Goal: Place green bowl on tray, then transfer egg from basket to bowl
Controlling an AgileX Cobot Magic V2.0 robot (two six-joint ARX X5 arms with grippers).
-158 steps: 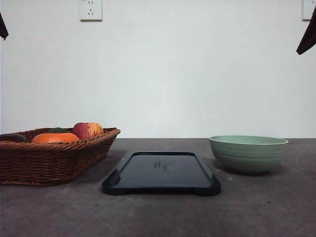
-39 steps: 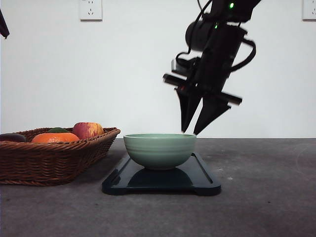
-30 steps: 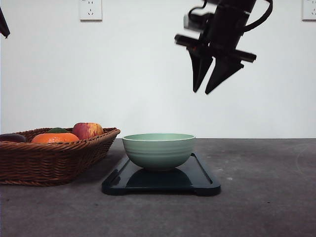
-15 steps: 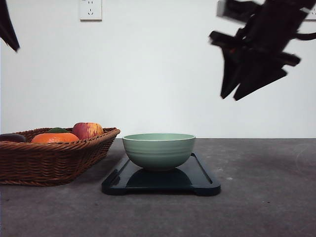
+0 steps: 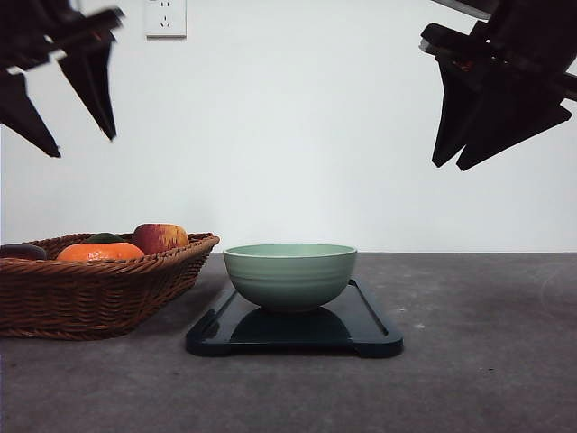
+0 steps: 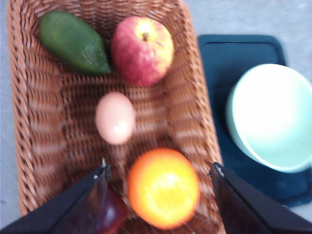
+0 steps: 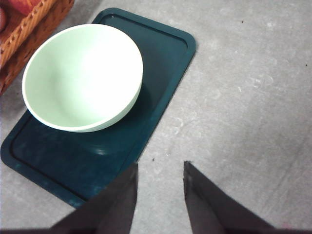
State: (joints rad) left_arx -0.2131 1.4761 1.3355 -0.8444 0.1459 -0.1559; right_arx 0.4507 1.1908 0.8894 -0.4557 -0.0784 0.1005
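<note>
A dark grey, faintly speckled table [image 5: 469,361] ran back to a plain white wall [image 5: 288,135] with a socket plate [image 5: 166,18] high on it. The tray [image 5: 365,329] lay on the table at its middle, and everything else sat relative to it. The green bowl [image 5: 289,275] stood upright on the tray, empty. Just left of the tray sat the basket [image 5: 90,293], holding the egg [image 6: 115,118] at its middle, a red apple [image 6: 142,49], a green avocado [image 6: 73,43], an orange [image 6: 163,188] and a dark purple fruit [image 6: 111,214].

The left gripper [image 5: 79,135] hung high above the basket, its fingers spread wide and empty. The right gripper [image 5: 451,165] hung high to the right of the tray, fingers slightly parted, holding nothing.
</note>
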